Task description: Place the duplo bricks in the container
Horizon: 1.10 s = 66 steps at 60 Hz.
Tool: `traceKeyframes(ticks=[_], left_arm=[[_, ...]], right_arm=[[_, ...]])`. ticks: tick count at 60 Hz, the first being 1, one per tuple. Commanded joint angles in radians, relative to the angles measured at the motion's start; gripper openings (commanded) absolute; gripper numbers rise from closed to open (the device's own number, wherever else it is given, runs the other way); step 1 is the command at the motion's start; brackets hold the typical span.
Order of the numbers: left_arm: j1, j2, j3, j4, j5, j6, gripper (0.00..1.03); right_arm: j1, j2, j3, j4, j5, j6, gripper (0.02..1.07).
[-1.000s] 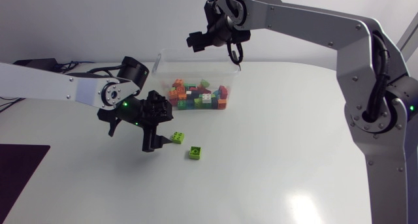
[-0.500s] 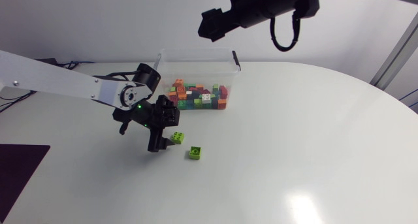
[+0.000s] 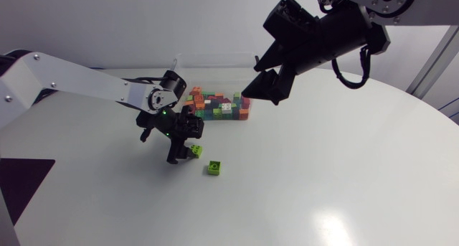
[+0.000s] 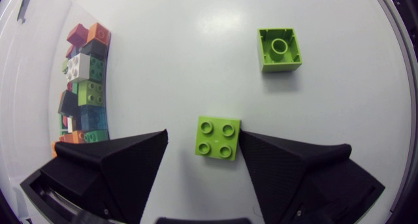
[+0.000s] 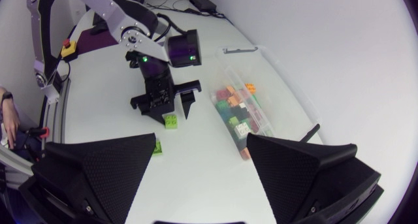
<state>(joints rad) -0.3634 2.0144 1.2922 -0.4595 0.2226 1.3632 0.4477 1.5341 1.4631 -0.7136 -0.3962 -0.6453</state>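
My left pincer (image 4: 202,140) stands wide astride the lime-green square four-stud plastic brick (image 4: 217,138); brick lies off-centre, just beside one finger, clear of the other.

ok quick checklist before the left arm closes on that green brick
1. Left end effector open: ok.
2. Studs-up green brick between its fingers: ok, but off-centre, close against one finger.
3. Second green brick, hollow side up, ahead of and clear of the fingers: ok.
4. Right end effector out of the way: ok, open and held high.
5. Container open on top: ok.
6. Fingers low enough to the table: cannot tell.
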Motion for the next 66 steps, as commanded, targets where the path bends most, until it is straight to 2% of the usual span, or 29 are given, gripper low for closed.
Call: traceKeyframes(ticks=[1, 5, 6, 15, 27, 42, 49, 58, 66], left_arm=[[-0.002, 0.043, 0.041, -0.036, -0.003, 0.039, 0.39], [-0.002, 0.050, 0.064, -0.079, -0.005, 0.042, 0.18], [0.000, 0.050, 0.068, -0.090, -0.005, 0.042, 0.16], [0.011, 0.047, 0.136, -0.263, -0.005, 0.048, 0.15], [0.046, -0.068, 0.140, -0.389, 0.003, 0.051, 0.15], [0.112, -0.192, 0.134, -0.464, 0.073, 0.027, 0.15], [0.156, -0.269, 0.153, -0.478, 0.147, -0.015, 0.15], [0.204, -0.322, 0.200, -0.475, 0.228, -0.079, 0.15], [0.210, -0.332, 0.252, -0.470, 0.262, -0.130, 0.15]], right_arm=[[-0.004, 0.014, -0.012, -0.047, -0.003, -0.065, 1.02], [-0.004, 0.035, -0.023, -0.066, -0.007, -0.079, 1.02], [-0.003, 0.041, -0.024, -0.073, -0.010, -0.090, 1.02], [0.020, 0.121, -0.041, -0.122, -0.024, -0.152, 1.02], [0.078, 0.241, -0.060, -0.086, -0.015, -0.136, 1.02], [0.184, 0.382, -0.037, -0.032, 0.076, -0.088, 1.02], [0.212, 0.469, 0.032, -0.061, 0.097, -0.073, 0.97], [0.235, 0.557, 0.126, -0.115, 0.115, -0.063, 0.97], [0.253, 0.606, 0.180, -0.142, 0.125, -0.053, 0.97]])
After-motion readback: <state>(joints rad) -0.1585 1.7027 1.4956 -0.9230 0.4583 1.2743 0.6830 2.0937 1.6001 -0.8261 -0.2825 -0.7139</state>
